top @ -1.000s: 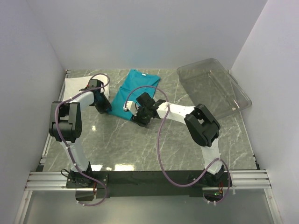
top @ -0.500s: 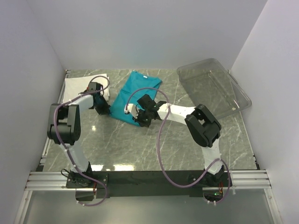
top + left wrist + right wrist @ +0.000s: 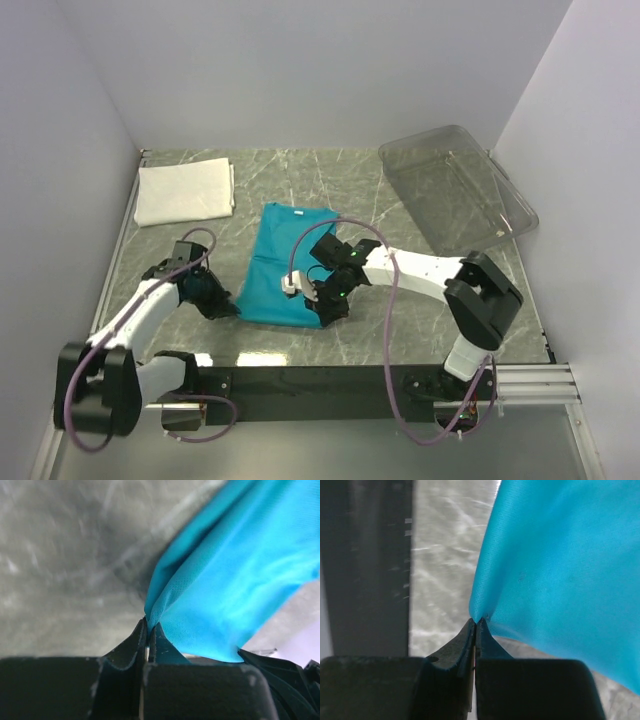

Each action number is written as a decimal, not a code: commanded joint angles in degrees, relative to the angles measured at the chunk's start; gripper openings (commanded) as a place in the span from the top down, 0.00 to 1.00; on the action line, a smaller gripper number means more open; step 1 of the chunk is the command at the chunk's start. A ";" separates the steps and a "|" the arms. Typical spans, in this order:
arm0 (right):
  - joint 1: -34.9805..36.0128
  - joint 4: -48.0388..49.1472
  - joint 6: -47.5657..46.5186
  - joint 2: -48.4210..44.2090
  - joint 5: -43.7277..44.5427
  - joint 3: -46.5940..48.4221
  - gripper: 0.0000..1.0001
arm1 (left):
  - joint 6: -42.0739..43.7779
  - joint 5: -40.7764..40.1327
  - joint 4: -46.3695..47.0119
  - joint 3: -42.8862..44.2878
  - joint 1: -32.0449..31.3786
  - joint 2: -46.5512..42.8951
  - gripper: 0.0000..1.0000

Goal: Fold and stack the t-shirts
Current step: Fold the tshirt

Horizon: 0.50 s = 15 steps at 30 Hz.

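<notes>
From above, you see your left gripper (image 3: 222, 305) clamped shut on the near-left corner of the teal-blue short-sleeved cloth t-shirt (image 3: 285, 270), and your right gripper (image 3: 325, 305) pinching its near-right corner. The shirt lies between and beyond both hands on the grey marbled table (image 3: 400, 335). The plain white folded cloth t-shirt (image 3: 185, 192) rests well beyond the left gripper. On the left wrist view, closed fingertips (image 3: 136, 641) bite a teal fold. On the right wrist view, fingertips (image 3: 465, 641) pinch the teal edge.
</notes>
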 commanded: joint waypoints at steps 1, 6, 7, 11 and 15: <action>-0.25 -4.21 -1.33 -5.27 -5.03 -0.38 1.00 | -2.92 2.59 -6.73 2.02 -0.26 -4.89 1.00; -3.31 -3.59 1.66 -7.56 -5.82 2.59 1.00 | -0.28 -0.58 -9.74 12.98 -0.26 -2.54 1.00; -4.37 -3.51 2.88 -7.04 -6.00 4.69 1.00 | -0.01 -0.75 -9.13 14.49 -0.26 -1.39 1.00; -13.05 -2.37 5.70 -3.27 -6.00 9.71 1.00 | 1.04 -1.11 -5.09 22.22 -0.26 8.62 1.00; -19.48 -1.31 8.51 3.15 -5.56 15.86 1.00 | 1.13 -0.23 -0.78 32.05 -0.26 18.11 1.00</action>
